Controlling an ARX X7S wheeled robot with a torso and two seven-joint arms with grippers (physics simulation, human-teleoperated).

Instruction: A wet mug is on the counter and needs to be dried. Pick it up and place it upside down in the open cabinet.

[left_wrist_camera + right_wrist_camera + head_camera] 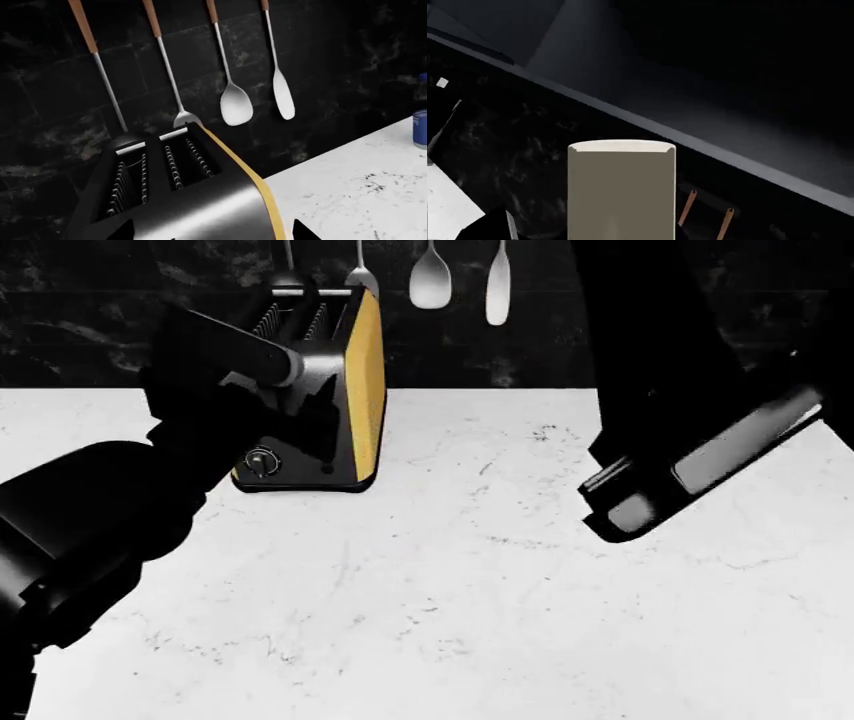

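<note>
Right fingers clamp the mug (621, 190) aloft; left fingers' state cannot be told

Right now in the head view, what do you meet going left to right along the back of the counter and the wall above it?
Left arm → toaster → spoon → spatula → right arm.

The white marble counter (441, 590) carries a black-and-yellow toaster (327, 390) at the back, by the dark wall.
</note>
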